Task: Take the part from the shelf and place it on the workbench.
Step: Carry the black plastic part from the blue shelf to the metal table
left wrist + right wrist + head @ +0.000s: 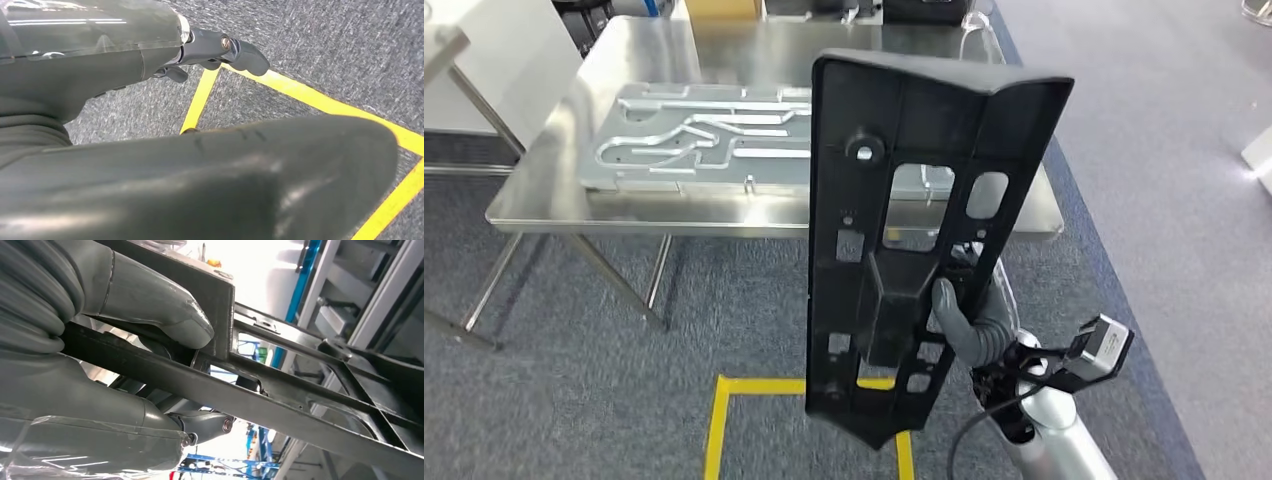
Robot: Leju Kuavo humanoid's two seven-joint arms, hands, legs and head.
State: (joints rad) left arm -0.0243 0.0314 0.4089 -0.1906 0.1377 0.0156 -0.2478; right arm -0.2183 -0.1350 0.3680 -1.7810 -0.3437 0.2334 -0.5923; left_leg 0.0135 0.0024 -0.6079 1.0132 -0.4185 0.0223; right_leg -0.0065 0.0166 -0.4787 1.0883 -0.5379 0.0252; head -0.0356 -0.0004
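One part (904,240) (black) in right hand (969,320)

No text, label, brand name or number can be read anywhere in these pictures. The black part (924,230) carries only moulded holes and ribs with no lettering that shows, the metal plate (704,135) on the desk (534,200) bears only raised channels, and the yellow line (724,420) on the carpet floor is a plain taped marking without characters. The small camera block (1104,345) at the right wrist shows no legible marking
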